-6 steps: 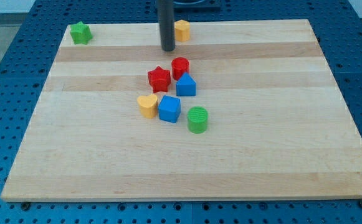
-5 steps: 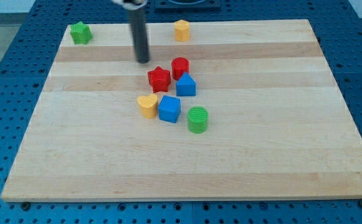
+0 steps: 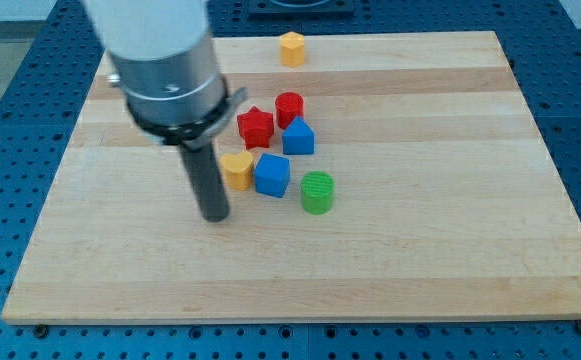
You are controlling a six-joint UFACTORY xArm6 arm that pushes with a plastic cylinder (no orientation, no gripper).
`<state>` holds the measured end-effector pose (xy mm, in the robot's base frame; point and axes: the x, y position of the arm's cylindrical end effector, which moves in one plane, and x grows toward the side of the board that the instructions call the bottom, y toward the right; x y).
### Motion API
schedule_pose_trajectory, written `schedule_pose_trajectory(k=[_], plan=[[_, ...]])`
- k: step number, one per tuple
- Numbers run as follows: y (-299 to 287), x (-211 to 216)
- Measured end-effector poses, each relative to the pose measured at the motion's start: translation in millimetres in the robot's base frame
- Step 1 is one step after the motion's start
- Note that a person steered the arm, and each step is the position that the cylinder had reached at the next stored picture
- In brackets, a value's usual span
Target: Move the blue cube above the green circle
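One bare strip separates my tip (image 3: 215, 216) from the blue cube (image 3: 272, 175); no pincer shows.

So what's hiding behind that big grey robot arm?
The arm covers the board's top-left corner, so nothing there can be seen. Below it, my tip rests on bare wood, left of the yellow heart and blue cube.

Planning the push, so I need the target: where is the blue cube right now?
The blue cube sits near the board's middle, touching the yellow heart on its left, with the green cylinder lower right; my tip is lower left of it.
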<state>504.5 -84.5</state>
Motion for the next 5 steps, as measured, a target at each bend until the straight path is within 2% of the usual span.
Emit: schedule_pose_trajectory(k=[1,2,5], plan=[[35.3,-14.4],[41.5,-29.9],[26.2,-40.2]])
